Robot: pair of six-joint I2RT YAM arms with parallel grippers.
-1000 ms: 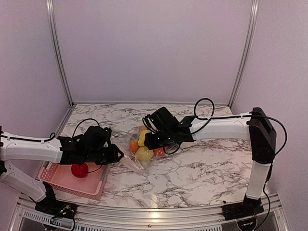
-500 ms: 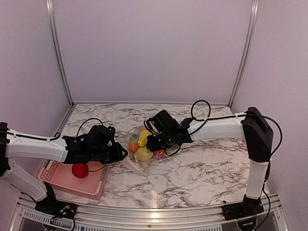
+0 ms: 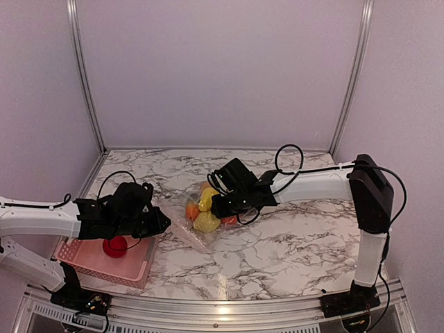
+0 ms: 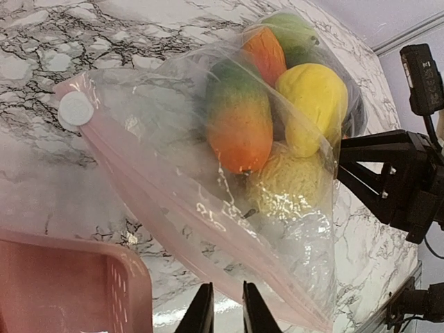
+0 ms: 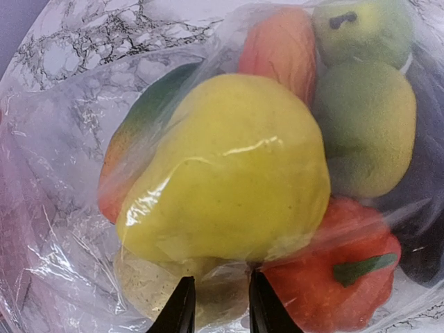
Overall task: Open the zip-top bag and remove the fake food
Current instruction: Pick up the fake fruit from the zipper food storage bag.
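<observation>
The clear zip-top bag (image 3: 189, 229) lies at the table's middle, its pink zip strip (image 4: 159, 208) facing my left arm, with a white slider (image 4: 75, 109) at one end. Inside is fake food: an orange-green piece (image 4: 239, 128), a yellow pear (image 5: 229, 173), a red pepper (image 5: 333, 284) and green fruit (image 5: 364, 125). A red apple (image 3: 114, 245) sits in the pink basket (image 3: 83, 262). My right gripper (image 5: 218, 305) is part open at the bag's film on the far side. My left gripper (image 4: 227, 312) hangs just short of the zip strip, jaws a narrow gap apart, nothing between them.
The pink mesh basket's corner (image 4: 69, 291) lies close to my left gripper, at the table's front left. Metal frame posts (image 3: 84, 76) and purple walls close the back and sides. The right arm's black parts (image 4: 395, 180) stand behind the bag.
My left gripper reached toward the bag, then drew back left above the basket's edge, its jaws narrowing. The right gripper and bag have hardly moved.
</observation>
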